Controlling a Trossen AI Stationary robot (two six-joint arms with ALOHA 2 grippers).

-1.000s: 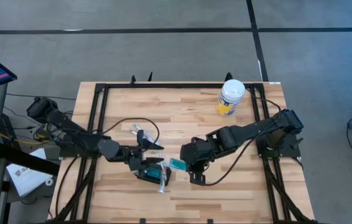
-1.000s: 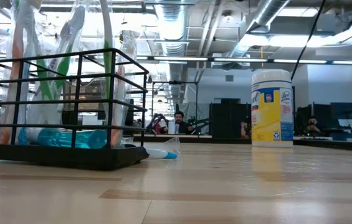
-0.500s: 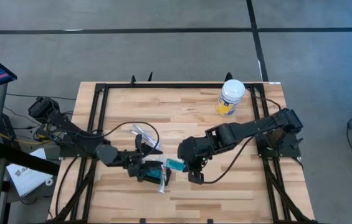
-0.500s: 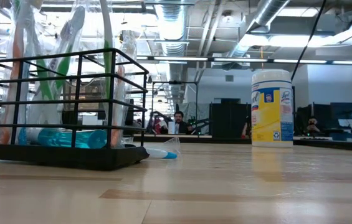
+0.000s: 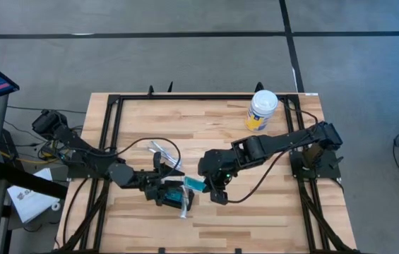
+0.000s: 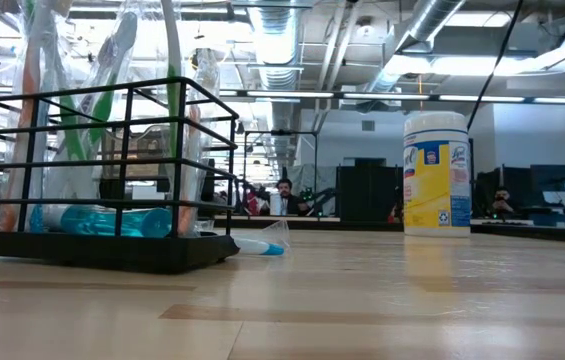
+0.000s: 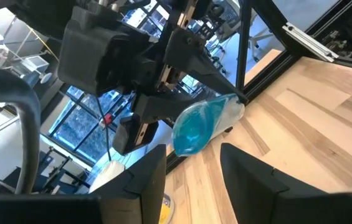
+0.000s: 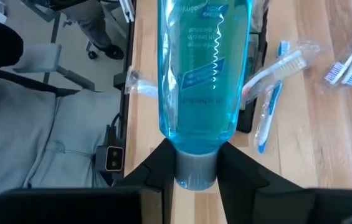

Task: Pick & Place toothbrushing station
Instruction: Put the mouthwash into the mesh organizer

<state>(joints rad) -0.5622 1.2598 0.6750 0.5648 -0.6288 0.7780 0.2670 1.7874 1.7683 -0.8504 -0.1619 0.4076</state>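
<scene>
Station [image 6: 102, 175] near table's front edge holds bagged toothbrushes [image 6: 57, 90]. Right gripper [image 8: 195, 163] clasps mouthwash bottle [image 8: 204, 68]; left gripper [image 5: 162, 192] jaws parted at station.

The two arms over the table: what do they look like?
Both the left arm and the right arm are dark, jointed segments with black cables looping alongside. Each ends in two flat black fingers; a tiny green light glows near the right wrist.

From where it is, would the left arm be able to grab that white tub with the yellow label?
Probably not soon: the canister stands at the far right corner, while the left gripper is raised beside the black holder.
</scene>
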